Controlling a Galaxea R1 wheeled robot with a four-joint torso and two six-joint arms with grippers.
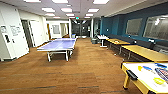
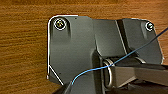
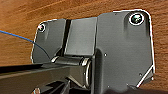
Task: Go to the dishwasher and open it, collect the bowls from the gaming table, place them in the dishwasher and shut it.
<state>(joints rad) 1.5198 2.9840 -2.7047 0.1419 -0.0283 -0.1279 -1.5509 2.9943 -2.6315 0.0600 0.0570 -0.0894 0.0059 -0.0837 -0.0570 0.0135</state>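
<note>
White-topped gaming table (image 1: pixel 147 75) at near right, yellow-framed, small yellow bowls (image 1: pixel 159 80) on top

the gaming table (image 1: pixel 140 78), white-topped with a yellow frame, stands on the brown wood-look floor (image 1: pixel 82 72). on its top lie a yellow bowl (image 1: pixel 159 80) and a blue bowl (image 1: pixel 147 68).

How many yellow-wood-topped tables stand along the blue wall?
2: the nearer table sits at right, just beyond the white-topped gaming table; the farther table stands behind it along the blue wall. More may be hidden.
</note>
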